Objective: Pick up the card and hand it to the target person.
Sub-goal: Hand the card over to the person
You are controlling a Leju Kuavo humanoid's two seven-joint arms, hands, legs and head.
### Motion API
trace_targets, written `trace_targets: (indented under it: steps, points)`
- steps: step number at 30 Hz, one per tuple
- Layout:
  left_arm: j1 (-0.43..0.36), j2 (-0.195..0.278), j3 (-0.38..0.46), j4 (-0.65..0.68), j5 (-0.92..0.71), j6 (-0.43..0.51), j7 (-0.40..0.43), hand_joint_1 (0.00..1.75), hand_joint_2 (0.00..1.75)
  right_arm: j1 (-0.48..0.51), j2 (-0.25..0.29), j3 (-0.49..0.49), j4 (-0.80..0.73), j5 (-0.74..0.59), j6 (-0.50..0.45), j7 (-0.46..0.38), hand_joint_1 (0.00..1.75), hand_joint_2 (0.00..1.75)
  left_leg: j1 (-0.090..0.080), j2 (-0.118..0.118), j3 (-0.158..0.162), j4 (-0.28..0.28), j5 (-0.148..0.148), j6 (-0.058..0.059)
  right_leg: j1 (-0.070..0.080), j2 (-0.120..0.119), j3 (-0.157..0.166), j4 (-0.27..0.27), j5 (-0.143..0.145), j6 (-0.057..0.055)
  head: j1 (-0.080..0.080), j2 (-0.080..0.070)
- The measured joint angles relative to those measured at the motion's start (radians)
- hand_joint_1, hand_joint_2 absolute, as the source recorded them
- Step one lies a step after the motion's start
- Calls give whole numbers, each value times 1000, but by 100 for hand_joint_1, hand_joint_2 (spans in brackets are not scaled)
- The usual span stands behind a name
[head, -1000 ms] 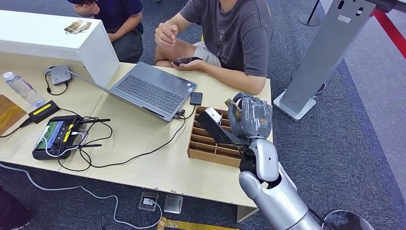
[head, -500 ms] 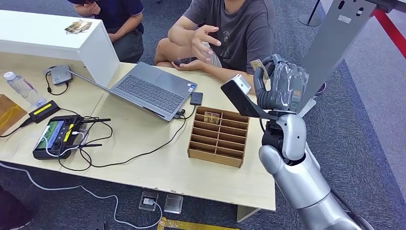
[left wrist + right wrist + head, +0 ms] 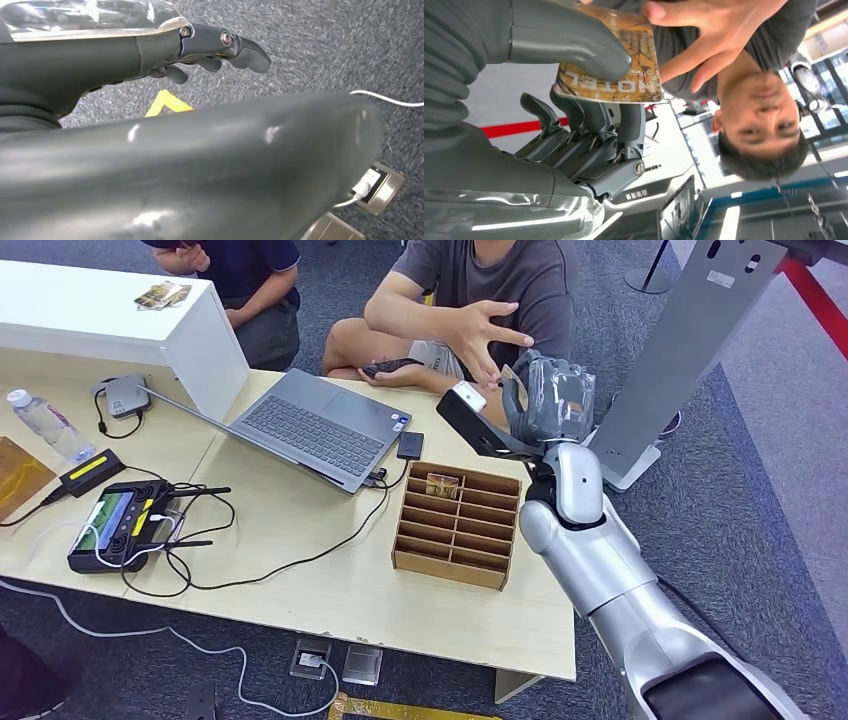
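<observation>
My right hand [image 3: 545, 400] is raised past the table's far right corner and pinches a brown patterned card [image 3: 611, 60] printed "HOTEL" between its thumb [image 3: 569, 40] and fingers. From the head view just the card's edge [image 3: 511, 374] sticks out above the hand. A seated person in a grey shirt [image 3: 520, 285] reaches a spread hand [image 3: 490, 335] toward the card, with fingertips [image 3: 659, 10] at its far edge. Another card [image 3: 441, 485] lies in the wooden compartment box [image 3: 455, 540]. My left hand [image 3: 100, 60] hangs over the carpet, holding nothing, fingers loosely apart.
An open laptop [image 3: 310, 425], a handheld controller [image 3: 120, 525] with tangled cables, a water bottle [image 3: 45, 425] and a white counter block [image 3: 110, 320] take up the table's left. A grey metal stand [image 3: 690, 350] rises at the right. A second person [image 3: 250, 280] sits at the back.
My right hand has lifted the card from above the box and carried it across toward the grey-shirted person. That person's hand has stretched out to meet the card.
</observation>
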Motion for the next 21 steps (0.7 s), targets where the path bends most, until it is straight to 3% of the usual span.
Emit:
trace_targets:
  steps: [12, 17, 18, 21]
  points:
    - [0, -2, 0, 0, 2, 61, 22, 0, 0, -26, 87, 26, 163, -20, -79, -53, 158, 175, 0, 0, 0, 0, 0, 0, 0, 0, 0, 0, 0, 0, 1, 0]
    - [0, -3, 0, 0, 2, 66, 28, 0, 0, -30, 102, 30, 192, -32, -92, -67, 146, 175, 0, 0, 0, 0, 0, 0, 0, 0, 0, 0, 0, 0, 0, 0]
    - [0, -3, 0, 0, 2, 67, 29, 0, 0, -31, 104, 31, 196, -35, -94, -69, 132, 175, 0, 0, 0, 0, 0, 0, 0, 0, 0, 0, 0, 0, 0, 0]
    - [0, -3, 0, 0, 2, 67, 30, 0, 0, -34, 108, 35, 207, -40, -100, -76, 24, 175, 0, 0, 0, 0, 0, 0, 0, 0, 0, 0, 0, 0, 1, 0]
